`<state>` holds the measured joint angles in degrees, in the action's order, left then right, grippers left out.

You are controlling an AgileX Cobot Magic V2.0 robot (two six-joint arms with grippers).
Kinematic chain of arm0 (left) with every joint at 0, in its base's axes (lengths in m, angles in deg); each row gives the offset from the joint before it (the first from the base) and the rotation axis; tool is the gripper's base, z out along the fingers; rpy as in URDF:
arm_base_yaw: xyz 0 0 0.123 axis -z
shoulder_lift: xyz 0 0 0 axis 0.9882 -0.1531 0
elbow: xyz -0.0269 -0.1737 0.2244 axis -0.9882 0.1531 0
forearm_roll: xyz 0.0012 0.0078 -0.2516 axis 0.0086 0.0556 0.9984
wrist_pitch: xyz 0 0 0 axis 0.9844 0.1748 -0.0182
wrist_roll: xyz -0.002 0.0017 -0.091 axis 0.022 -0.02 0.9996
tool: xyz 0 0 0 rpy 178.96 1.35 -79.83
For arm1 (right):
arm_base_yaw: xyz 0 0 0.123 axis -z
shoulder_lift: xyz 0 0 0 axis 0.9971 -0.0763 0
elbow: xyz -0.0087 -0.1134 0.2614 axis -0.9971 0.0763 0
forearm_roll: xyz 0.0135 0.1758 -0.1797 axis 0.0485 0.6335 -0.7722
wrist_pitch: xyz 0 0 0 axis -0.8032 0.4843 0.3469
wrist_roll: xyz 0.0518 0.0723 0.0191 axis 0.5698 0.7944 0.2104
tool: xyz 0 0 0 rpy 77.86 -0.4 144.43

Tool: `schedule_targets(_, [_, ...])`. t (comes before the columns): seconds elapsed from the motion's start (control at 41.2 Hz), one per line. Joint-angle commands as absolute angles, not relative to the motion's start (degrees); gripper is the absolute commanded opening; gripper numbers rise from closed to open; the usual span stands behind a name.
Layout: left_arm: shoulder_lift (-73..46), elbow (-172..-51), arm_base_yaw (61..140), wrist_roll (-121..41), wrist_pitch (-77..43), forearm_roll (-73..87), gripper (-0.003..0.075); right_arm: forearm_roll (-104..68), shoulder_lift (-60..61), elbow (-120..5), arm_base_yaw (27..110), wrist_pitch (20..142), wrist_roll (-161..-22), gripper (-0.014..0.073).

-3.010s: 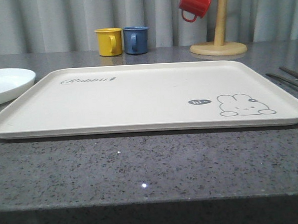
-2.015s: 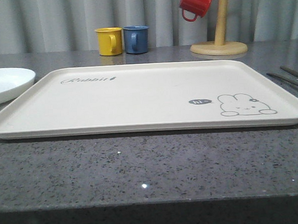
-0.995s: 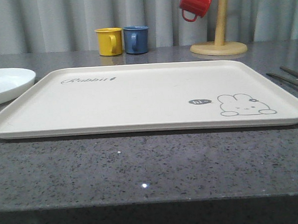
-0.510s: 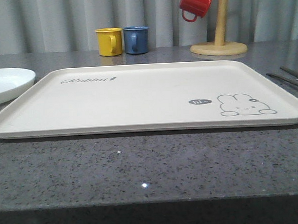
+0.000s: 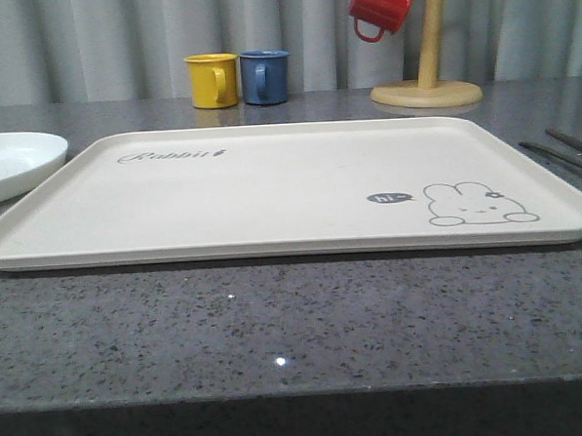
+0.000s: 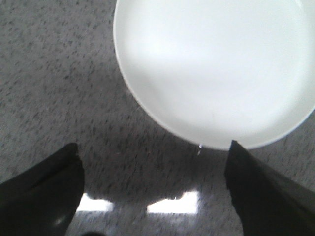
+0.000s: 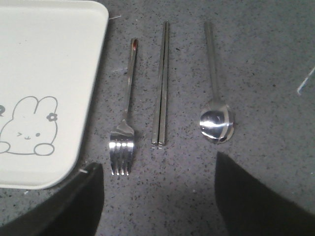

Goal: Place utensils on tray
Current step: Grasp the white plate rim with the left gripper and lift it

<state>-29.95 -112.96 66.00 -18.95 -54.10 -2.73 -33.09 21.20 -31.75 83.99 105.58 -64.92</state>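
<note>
Grey speckled stone formed the worktop [image 5: 297, 325], with pale curtains hanging behind it. Over its right part the right gripper [image 7: 157, 196] hung released, its dark fingers [image 7: 74, 206] spread wide and grasping nothing; just beyond them lay the utensils in a row on the bare stone, the fork [image 7: 125, 123] nearest the tray, the chopsticks [image 7: 161, 88] side by side in the middle, and the spoon [image 7: 215, 115] farthest out, none touching another. The cream tray [image 5: 270, 190] with its bunny drawing carried nothing, its right rim lying just beside the fork. Over the left end of the worktop the left gripper [image 6: 155, 191] was likewise spread and empty, near the rim of a white plate [image 6: 216, 69]. Along the far edge stood a yellow mug [image 5: 212, 81] and a blue mug [image 5: 265, 77], and a wooden mug tree [image 5: 428, 45] bearing a red mug [image 5: 382, 5]. The task seemed at its first step, the reach for a utensil. The next move likely called for lowering the right fingers squarely astride one slim handle, since thin metal lying flat on stone could slip.
</note>
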Motion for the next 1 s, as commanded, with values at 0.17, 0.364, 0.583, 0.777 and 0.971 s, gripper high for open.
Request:
schedule_targets(0.17, [-41.6, -123.2, 60.6, -26.3, -51.3, 12.8, 0.0554, -33.1, 20.9, -33.6, 84.2, 102.4, -65.1, 0.0508])
schedule_targets(0.364, [-46.8, -125.8, 60.7, -26.4, -50.9, 13.0, 0.0518, -33.1, 20.9, -33.6, 84.2, 102.4, -65.1, 0.0508])
schedule_targets(0.583, [-49.2, -126.2, 60.7, -26.4, -51.3, 13.7, 0.0422, -33.1, 20.9, -33.6, 84.2, 102.4, -65.1, 0.0508])
schedule_targets(0.777, [-49.5, -126.2, 60.7, -26.8, -52.3, 13.7, 0.0347, -33.1, 20.9, -33.6, 84.2, 102.4, -65.1, 0.0508])
schedule_targets(0.971, [-50.5, -126.2, 60.7, -26.8, -53.6, 13.7, 0.0301, -33.1, 20.9, -33.6, 84.2, 102.4, -65.1, 0.0508])
